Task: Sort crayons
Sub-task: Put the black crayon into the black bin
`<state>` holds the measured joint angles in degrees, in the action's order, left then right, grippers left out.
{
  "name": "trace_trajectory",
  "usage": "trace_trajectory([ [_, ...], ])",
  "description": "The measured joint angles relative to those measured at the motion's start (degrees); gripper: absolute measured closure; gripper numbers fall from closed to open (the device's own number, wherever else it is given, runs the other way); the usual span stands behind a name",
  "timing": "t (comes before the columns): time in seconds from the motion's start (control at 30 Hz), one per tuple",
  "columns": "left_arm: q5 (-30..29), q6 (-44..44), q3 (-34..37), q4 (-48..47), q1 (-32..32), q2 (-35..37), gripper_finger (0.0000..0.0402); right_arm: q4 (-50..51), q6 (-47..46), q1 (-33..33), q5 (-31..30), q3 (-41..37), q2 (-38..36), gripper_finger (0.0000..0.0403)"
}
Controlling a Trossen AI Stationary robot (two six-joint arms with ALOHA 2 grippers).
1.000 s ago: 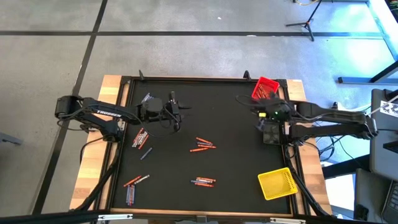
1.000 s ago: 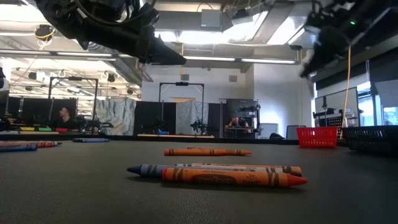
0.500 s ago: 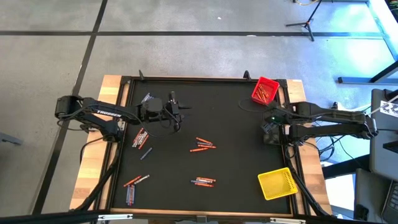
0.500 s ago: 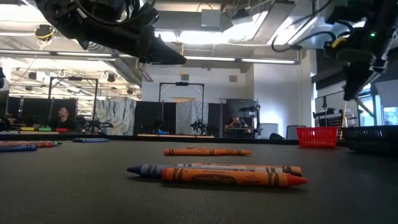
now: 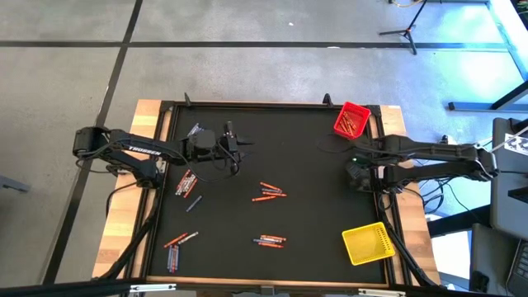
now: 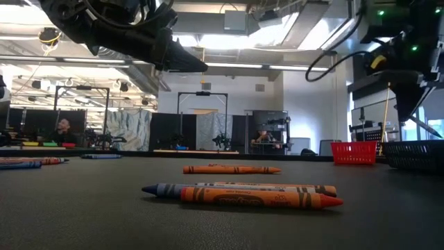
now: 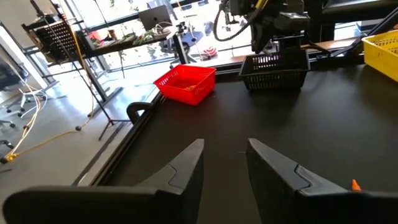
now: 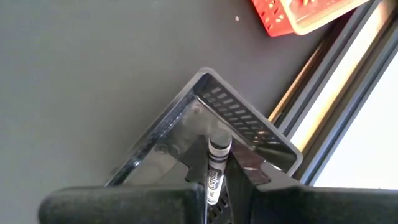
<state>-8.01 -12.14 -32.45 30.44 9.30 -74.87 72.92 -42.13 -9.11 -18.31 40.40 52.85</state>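
Crayons (image 5: 268,192) are mostly still loose on the black mat, but one grey-black crayon (image 8: 215,167) is pinched between the right gripper (image 8: 216,186)'s fingers, pointing straight down into the black bin (image 8: 205,127). Compared with a second ago, that gripper has swung away from the red bin (image 5: 351,120) and come to hang directly over the black bin. Looks to me like the drop is about due; the fingers just need to part and that stick is sorted.

Relative to the black bin: the red bin sits just beyond it along the same edge of the mat, already with some crayons inside, and the yellow bin (image 5: 368,242) is further down that edge on the other side. A cluster of orange and blue crayons lies toward the mat's middle, another small bunch (image 5: 269,241) nearer the front, more piles well across on the far side.

The left gripper (image 7: 224,162) waits over there, fingers apart, holding nothing. Nothing really blocks the drop, as far as I can see.
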Motion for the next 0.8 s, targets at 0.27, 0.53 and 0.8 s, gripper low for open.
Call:
trace_trajectory([
  [0.27,0.0,0.02,0.0,-0.04,0.0,0.0,0.0289,-3.3,5.16,-8.0,1.41,-2.54,6.19,0.0374],
  [0.53,0.0,0.07,0.02,-0.58,0.0,0.0,0.0289,-3.38,9.47,-14.07,4.36,-2.58,8.21,0.0374],
  [0.8,0.0,0.1,0.02,0.33,0.0,0.0,0.0289,-4.19,11.41,-14.18,7.28,-2.58,8.18,0.0336],
])
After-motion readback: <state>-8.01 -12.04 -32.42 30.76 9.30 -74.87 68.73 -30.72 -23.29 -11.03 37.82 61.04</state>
